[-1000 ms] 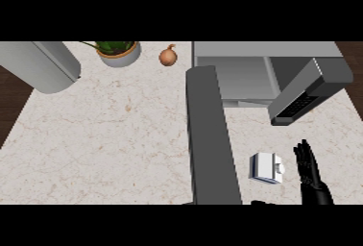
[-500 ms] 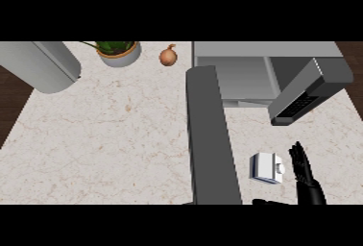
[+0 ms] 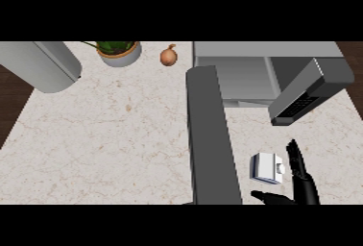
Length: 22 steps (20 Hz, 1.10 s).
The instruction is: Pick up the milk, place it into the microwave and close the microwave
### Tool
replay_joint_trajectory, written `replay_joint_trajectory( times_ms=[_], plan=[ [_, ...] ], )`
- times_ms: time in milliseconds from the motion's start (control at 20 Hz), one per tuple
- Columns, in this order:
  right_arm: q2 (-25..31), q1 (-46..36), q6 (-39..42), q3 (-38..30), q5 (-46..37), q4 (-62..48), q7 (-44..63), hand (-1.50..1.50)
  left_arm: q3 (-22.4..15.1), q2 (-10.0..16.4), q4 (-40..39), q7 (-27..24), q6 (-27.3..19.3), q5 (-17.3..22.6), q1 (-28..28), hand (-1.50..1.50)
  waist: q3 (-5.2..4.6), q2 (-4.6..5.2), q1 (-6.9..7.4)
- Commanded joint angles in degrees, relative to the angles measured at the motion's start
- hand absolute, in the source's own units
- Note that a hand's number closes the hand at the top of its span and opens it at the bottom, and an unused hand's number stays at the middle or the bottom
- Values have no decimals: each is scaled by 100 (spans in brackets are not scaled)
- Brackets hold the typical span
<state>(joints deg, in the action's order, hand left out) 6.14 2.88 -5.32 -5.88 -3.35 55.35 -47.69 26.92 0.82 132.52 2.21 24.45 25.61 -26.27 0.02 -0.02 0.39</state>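
Small white milk carton (image 3: 267,167) on the bench (image 3: 106,144), near the open microwave (image 3: 237,79), its door (image 3: 309,93) swung out, right robot hand (image 3: 306,185) spread wide just beside the carton, fingers (image 3: 296,156) straight, maybe touching it, hard to tell

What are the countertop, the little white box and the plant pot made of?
The countertop looks like polished stone, probably marble: off-white with thin brownish veins. The milk carton seems to be matte coated cardboard: white, boxy, flat-sided; plastic is possible. The plant pot looks like grey ceramic or concrete; its even, dull surface leaves that open.
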Motion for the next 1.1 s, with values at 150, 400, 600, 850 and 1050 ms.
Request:
replay_joint_trajectory(
  times_ms=[150, 400, 600, 850, 1050],
  plan=[
    [246, -1030, 144, -324, -29, -1701, -620, -150, 7, 117, -228, 184, -149, -154, 476, -150, 2, 9, -3],
    [259, -1531, 227, -254, -258, -2533, -1455, 150, -66, -74, -5, 188, -160, -277, 354, -150, 8, 19, 27],
    [148, -1684, -331, -314, -314, -2195, -1564, 150, -213, -81, 160, 66, -29, -23, -177, -150, 3, 3, 44],
    [-217, -1562, 24, -90, -273, -1894, -1477, 150, -6, -58, -58, -72, 49, -167, 231, -150, -1, -2, -3],
    [334, -2263, 471, -490, -105, -2914, -1875, 150, -95, -80, 166, -54, 125, 128, -256, -150, 8, 20, 87]
  ],
)
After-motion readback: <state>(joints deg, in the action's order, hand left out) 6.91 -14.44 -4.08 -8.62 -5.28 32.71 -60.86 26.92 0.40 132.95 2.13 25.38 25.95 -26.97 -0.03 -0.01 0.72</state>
